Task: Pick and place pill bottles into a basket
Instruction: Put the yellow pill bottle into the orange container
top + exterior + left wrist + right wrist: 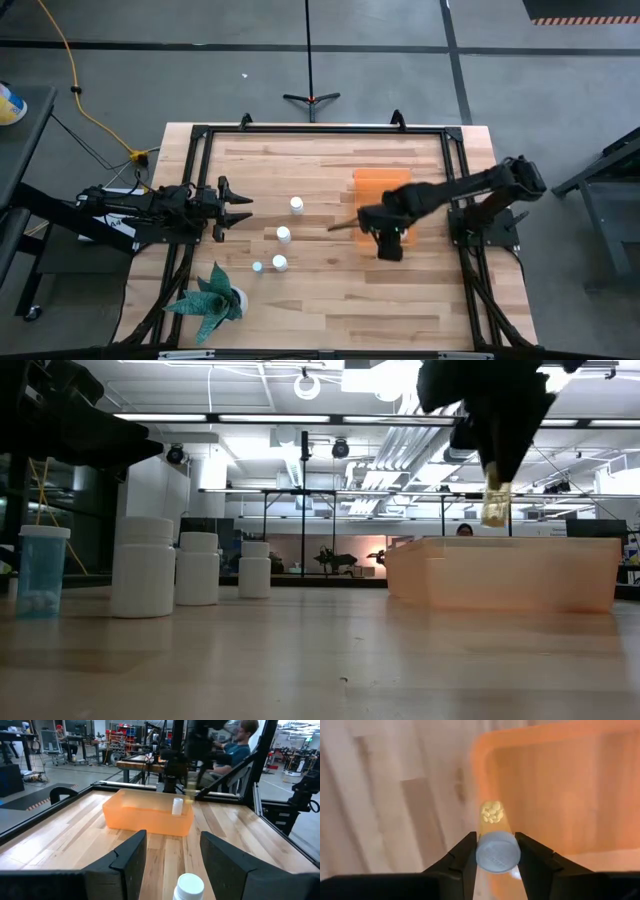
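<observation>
The orange bin [378,185] stands right of the table's middle; it also shows in the low view [500,575]. My right gripper [388,245] hangs over the bin's near edge, shut on a translucent amber pill bottle [492,820] with a pale cap. Three white bottles [297,205] [284,234] [280,262] stand upright on the wood left of the bin. Another white bottle [177,806] stands inside the bin. My left gripper [240,205] waits open at the table's left, and a white bottle's cap [189,887] shows between its fingers, untouched. My right gripper pinches the amber bottle at its cap end [497,852] between its two fingers [470,845]. The fingers come from above, pointing down. The bottle hangs upright below them [495,500], cap up and pills at its bottom, lifted clear above the bin's wall.
A potted plant [210,298] stands at the near left corner. A small clear bluish container [42,570] stands beside the white bottles. A black frame [320,130] runs round the table. A person [240,745] sits beyond the table's right side.
</observation>
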You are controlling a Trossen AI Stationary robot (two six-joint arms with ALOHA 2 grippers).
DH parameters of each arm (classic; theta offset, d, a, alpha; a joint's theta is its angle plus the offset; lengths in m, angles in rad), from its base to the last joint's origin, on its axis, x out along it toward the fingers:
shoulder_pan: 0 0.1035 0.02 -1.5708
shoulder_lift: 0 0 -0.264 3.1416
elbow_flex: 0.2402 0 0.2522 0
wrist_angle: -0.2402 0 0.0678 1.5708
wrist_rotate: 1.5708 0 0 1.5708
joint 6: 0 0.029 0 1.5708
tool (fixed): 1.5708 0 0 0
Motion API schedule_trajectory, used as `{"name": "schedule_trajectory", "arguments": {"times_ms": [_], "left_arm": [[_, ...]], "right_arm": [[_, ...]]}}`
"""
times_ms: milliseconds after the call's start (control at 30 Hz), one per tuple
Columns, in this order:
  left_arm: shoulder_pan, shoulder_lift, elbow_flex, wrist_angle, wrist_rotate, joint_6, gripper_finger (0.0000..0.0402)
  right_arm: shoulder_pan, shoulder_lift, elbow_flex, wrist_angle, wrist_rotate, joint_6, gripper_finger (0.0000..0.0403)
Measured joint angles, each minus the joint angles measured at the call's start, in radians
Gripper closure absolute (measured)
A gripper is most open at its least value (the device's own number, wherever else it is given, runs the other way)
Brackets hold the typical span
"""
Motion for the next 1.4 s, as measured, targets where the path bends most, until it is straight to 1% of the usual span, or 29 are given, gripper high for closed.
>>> {"name": "schedule_trajectory", "arguments": {"times_ms": [167, 333, 467, 633, 833, 933, 1200, 1400], "left_arm": [[0.0, 0.0, 0.0, 0.0, 0.0, 0.0, 0.0181], [0.0, 0.0, 0.0, 0.0, 0.0, 0.0, 0.0181], [0.0, 0.0, 0.0, 0.0, 0.0, 0.0, 0.0181], [0.0, 0.0, 0.0, 0.0, 0.0, 0.0, 0.0181], [0.0, 0.0, 0.0, 0.0, 0.0, 0.0, 0.0181], [0.0, 0.0, 0.0, 0.0, 0.0, 0.0, 0.0181], [0.0, 0.0, 0.0, 0.0, 0.0, 0.0, 0.0181], [0.0, 0.0, 0.0, 0.0, 0.0, 0.0, 0.0181]], "right_arm": [[-0.099, 0.0, -0.036, 0.006, -0.019, -0.055, 0.0289], [-0.142, 0.0, -0.107, 0.068, -0.021, -0.058, 0.0283], [-0.148, 0.0, -0.169, 0.122, -0.064, -0.069, 0.0286], [-0.147, 0.0, -0.208, 0.175, -0.064, -0.059, 0.0288], [-0.147, 0.0, -0.259, 0.179, -0.084, -0.029, 0.0285], [-0.147, 0.0, -0.266, 0.189, -0.101, -0.03, 0.0285], [-0.147, 0.0, -0.266, 0.21, -0.104, -0.022, 0.0282], [-0.147, 0.0, -0.266, 0.209, -0.116, -0.02, 0.0255]]}}
